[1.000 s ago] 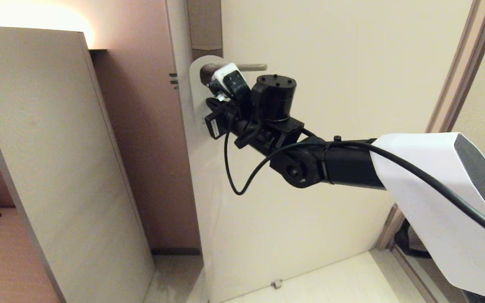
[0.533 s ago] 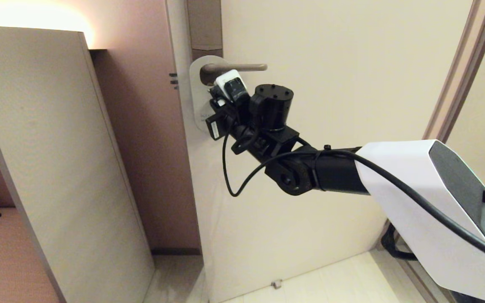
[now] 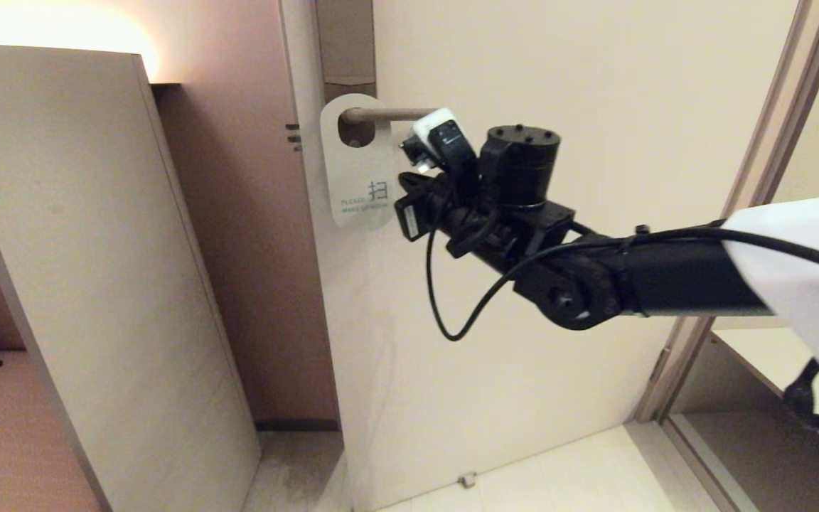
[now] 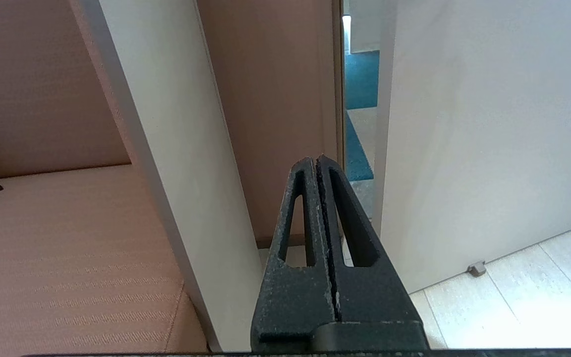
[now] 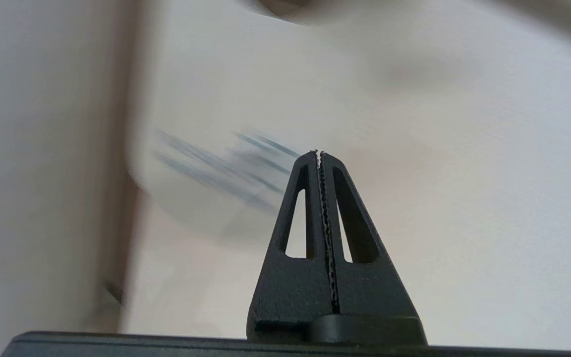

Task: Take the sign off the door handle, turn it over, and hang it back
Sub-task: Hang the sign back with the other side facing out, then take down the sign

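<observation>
The sign [image 3: 356,178] hangs by its oval hole on the door handle [image 3: 388,114], white side out with grey "MAKE UP ROOM" lettering. My right gripper [image 5: 319,152] is shut with nothing between its fingers, just right of the sign and apart from it, below the lever. In the right wrist view the sign [image 5: 206,173] is a blurred pale shape with dark streaks beside the fingertips. My left gripper [image 4: 316,158] is shut and empty, held low and pointing at the gap between the panel and the door's edge.
A tall beige panel [image 3: 82,249] stands to the left of the door [image 3: 559,107]. A door frame [image 3: 772,128] rises on the right. A small doorstop [image 3: 466,480] sits on the floor. A padded bench [image 4: 67,248] lies at the left.
My right arm has swung to the right, away from in front of the sign. Most of the sign's face now shows, hanging on the handle.
</observation>
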Tool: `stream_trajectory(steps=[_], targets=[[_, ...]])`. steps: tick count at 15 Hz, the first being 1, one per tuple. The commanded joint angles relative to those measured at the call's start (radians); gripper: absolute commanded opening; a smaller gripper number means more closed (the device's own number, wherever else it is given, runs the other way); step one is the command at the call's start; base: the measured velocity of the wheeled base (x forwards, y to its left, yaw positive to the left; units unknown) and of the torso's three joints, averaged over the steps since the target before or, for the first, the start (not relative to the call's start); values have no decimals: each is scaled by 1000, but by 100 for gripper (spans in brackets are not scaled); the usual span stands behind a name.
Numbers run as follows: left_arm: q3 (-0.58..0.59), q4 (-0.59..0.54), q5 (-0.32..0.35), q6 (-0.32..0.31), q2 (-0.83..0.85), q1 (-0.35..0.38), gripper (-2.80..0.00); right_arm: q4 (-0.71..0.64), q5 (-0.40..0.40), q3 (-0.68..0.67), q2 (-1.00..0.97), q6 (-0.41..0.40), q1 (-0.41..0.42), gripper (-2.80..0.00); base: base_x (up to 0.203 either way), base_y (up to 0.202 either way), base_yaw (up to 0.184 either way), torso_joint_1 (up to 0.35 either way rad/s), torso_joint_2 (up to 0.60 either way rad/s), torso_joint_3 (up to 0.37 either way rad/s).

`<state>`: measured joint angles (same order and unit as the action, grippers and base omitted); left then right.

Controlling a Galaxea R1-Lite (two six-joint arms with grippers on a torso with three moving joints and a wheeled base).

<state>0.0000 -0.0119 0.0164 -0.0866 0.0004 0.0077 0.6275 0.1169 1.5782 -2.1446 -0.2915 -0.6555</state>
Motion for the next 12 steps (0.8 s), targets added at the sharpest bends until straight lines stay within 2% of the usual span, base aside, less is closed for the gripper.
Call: stream_trajectory(steps=[1,3,6,10,12], targets=[[0,0,-1,-1,0,1,-280,-32,5,-116,188,-4,70,-280,0,0,0,0,0,0],[0,0,-1,-1,1,2,-280,-95,8,-223,323,-6,177,-280,0,0,0,0,0,0],[0,0,-1,-1,1,0,-280,-163,9,-401,499,-9,382,-280,0,0,0,0,0,0],[-1,0,0,-1,1,2,-280,-179,7,-590,688,-9,618,-280,0,0,0,0,0,0],[0,0,-1,-1,0,0,-280,-179,4,-698,796,-4,694,-280,0,0,0,0,0,0]])
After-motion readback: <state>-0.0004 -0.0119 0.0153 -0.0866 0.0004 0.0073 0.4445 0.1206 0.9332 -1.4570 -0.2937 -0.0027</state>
